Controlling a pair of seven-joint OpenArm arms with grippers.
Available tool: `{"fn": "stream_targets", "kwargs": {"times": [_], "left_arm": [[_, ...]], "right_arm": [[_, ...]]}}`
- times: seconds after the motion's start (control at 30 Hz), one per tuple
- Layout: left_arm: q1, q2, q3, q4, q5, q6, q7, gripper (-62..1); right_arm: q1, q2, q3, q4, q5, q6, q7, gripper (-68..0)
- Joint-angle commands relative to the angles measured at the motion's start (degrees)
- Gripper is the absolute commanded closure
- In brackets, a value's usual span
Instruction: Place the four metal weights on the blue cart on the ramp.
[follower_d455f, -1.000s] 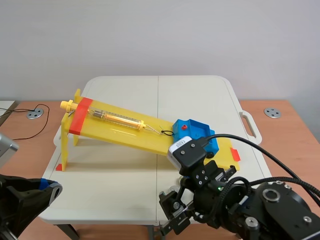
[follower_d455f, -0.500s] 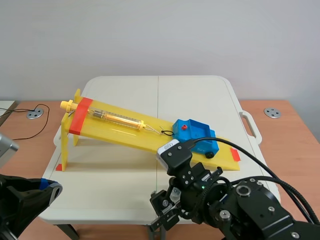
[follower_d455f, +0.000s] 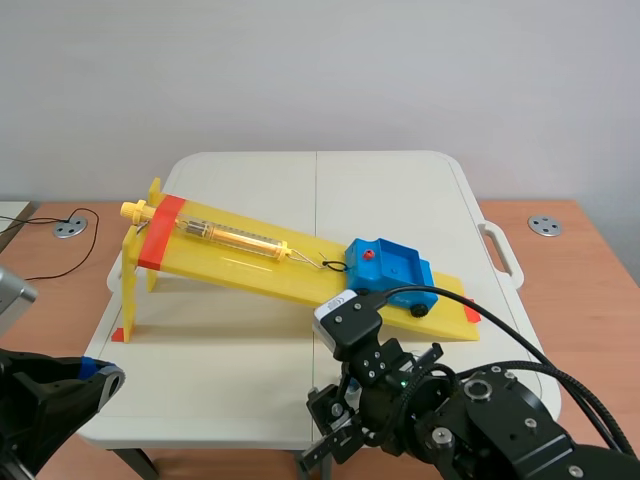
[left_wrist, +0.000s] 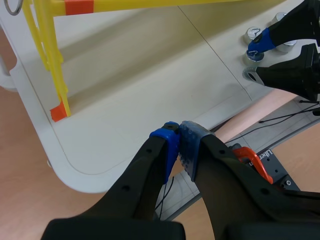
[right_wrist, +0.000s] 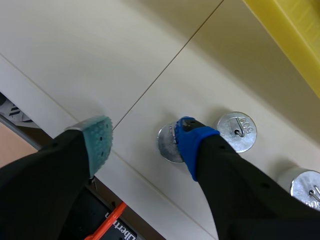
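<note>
Right hand (right_wrist: 144, 142): the fingers are apart and hold nothing. The blue-padded finger rests over the edge of one metal weight (right_wrist: 165, 145), and the grey-green pad stands off to the other side above bare table (follower_d455f: 250, 360). That weight is between the pads. You would not need to shift the hand toward it before closure.

Change over the last second: in the scene view the right arm has swung toward the left along the near table edge and dropped lower. Its wrist housing, which covered the near side of the blue cart (follower_d455f: 395, 265), now sits below it. Judge this as the approach to the first pick, with no weight lifted yet.

Left hand (left_wrist: 179, 147): the pads are together on nothing. It is parked low at the near left corner of the table and has not moved.

Remaining weights: a second weight (right_wrist: 236, 131) stands just beside the first, and a third weight (right_wrist: 306, 186) stands further along. All three are upright on the table with hook loops on top. The right wrist view shows three, so confirm the position of the fourth yourself.

Container: the cart sits at the low end of the yellow ramp (follower_d455f: 250, 262), tied by a cord to the spring scale (follower_d455f: 235, 238) lying up the slope. Its position is unchanged. Its open bed shows no weight, only a red spot near the front. All four placements remain.
</note>
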Motion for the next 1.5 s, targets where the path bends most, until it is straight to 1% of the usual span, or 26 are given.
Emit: {"fn": "stream_targets", "kwargs": {"times": [0.0,0.23,0.27,0.37,0.47,0.63,0.73,0.87,1.07,1.1,1.17,1.23,1.37,1.47], "left_arm": [[-0.2,0.31,-0.85,4.2,-3.78,-0.98,-5.53,-2.8],[-0.2,0.31,-0.85,4.2,-3.78,-0.98,-5.53,-2.8],[-0.2,0.31,-0.85,4.2,-3.78,-0.98,-5.53,-2.8],[-0.2,0.31,-0.85,4.2,-3.78,-0.98,-5.53,-2.8],[-0.17,0.31,-0.85,4.2,-3.78,-0.98,-5.51,-2.8],[-0.2,0.28,-0.85,4.2,-3.78,-0.98,-5.51,-2.8],[-0.2,0.28,-0.85,4.2,-3.78,-0.98,-5.51,-2.8],[-0.2,0.28,-0.85,4.2,-3.78,-0.98,-5.51,-2.8],[-0.2,0.28,-0.85,4.2,-3.78,-0.98,-5.53,-2.8],[-0.2,0.28,-0.85,4.2,-3.78,-0.98,-5.53,-2.8],[-0.2,0.28,-0.85,4.2,-3.78,-0.98,-5.53,-2.8],[-0.2,0.28,-0.85,4.2,-3.78,-0.98,-5.53,-2.8],[-0.2,0.28,-0.85,4.2,-3.78,-0.98,-5.53,-2.8],[-0.2,0.28,-0.85,4.2,-3.78,-0.98,-5.53,-2.8]], "right_arm": [[3.85,-0.94,-0.55,1.84,1.05,-1.36,6.4,-22.2],[3.85,-0.61,-0.55,1.81,1.05,-1.36,4.44,-1.8],[3.85,-0.59,-0.55,1.81,1.05,-1.36,4.44,-0.5],[3.85,-0.33,-0.46,2.08,1.18,-1.11,4.52,-0.6],[3.26,1.03,-0.42,5.07,3.93,-1.11,4.24,-0.6],[-0.68,4.94,0.9,15.65,6.4,-1.11,1.84,-0.6],[-4.15,7.23,2.95,21.84,8.61,-1.07,0.85,-0.6],[-8.76,9.84,6.36,28.28,12.09,-0.7,-0.48,-0.6],[-14.73,12.44,13.77,37.46,18.69,-0.68,-4.37,-0.6],[-15.54,12.57,15.32,38.97,20.11,-0.52,-5.07,-0.6],[-16.9,12.55,18.86,41.62,22.47,0.63,-6.49,-0.6],[-17.81,12.55,22.29,43.78,25.35,0.81,-7.91,-0.6],[-17.94,12.33,29.14,45.35,30.05,0.79,-7.82,-0.6],[-15.47,10.27,32.94,44.83,31.41,0.74,-7.74,-0.6]]}}
